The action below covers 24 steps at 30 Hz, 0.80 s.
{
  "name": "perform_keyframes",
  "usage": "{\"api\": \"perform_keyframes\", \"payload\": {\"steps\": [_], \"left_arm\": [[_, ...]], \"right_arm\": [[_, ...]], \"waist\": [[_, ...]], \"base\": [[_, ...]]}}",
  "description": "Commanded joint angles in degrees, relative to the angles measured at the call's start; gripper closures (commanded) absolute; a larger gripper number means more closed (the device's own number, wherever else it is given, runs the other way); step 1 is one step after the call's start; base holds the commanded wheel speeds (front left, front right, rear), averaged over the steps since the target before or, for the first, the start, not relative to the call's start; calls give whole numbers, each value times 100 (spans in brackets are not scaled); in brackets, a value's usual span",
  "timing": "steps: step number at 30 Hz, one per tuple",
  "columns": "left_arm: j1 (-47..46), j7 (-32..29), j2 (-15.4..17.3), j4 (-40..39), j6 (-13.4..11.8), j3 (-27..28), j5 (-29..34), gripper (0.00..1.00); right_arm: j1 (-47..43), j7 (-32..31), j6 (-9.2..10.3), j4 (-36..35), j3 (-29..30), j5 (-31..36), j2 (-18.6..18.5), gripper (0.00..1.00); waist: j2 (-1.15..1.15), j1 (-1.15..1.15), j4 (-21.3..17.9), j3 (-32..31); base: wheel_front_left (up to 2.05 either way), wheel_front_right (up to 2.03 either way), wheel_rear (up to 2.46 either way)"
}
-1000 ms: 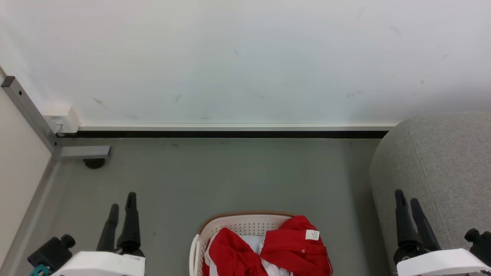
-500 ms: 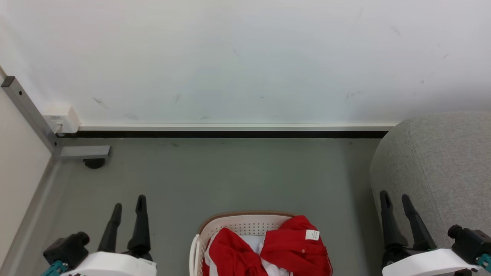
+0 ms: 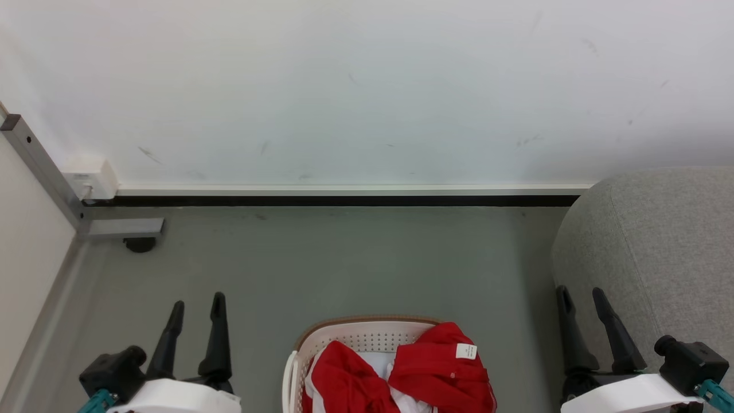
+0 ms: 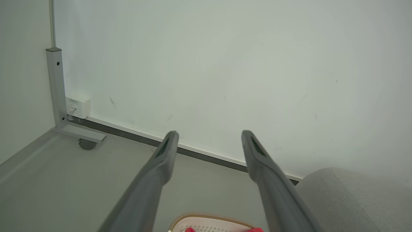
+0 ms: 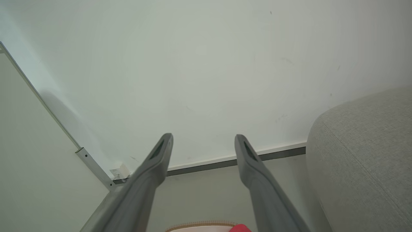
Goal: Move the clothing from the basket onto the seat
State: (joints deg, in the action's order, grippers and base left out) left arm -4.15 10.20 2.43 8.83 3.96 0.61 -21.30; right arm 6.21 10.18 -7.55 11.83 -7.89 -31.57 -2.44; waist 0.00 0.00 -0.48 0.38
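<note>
Red clothing (image 3: 441,370) in one basket (image 3: 355,338), one seat (image 3: 665,229); left end effector (image 3: 198,300) and right end effector (image 3: 580,291) released.

Spread fingers (image 5: 257,183) near grey seat (image 5: 363,154)

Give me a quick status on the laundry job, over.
Left gripper open, right gripper open, both empty. Clothing in basket, seat to its right. No obstruction seen.

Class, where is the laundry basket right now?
In the head view the basket sits on the floor at bottom centre, between the left gripper and right gripper, holding the clothing, with the seat to its right.
</note>
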Motion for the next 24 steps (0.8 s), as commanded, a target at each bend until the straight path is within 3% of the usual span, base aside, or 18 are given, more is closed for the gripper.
{"api": "perform_keyframes", "payload": {"steps": [1, 24], "left_arm": [[-31, 66, 53, -17, -11, -1, 168, 0], [-65, 340, 62, 98, 72, -61, 1132, 0]], "right_arm": [[114, 66, 8, -13, -22, 125, -53, 0], [187, 337, 10, 160, -215, 942, -59, 0]], "waist": [[0, 0, 0, 1], [0, 0, -13, -18]], "base": [[0, 0, 0], [0, 0, 0]]}}
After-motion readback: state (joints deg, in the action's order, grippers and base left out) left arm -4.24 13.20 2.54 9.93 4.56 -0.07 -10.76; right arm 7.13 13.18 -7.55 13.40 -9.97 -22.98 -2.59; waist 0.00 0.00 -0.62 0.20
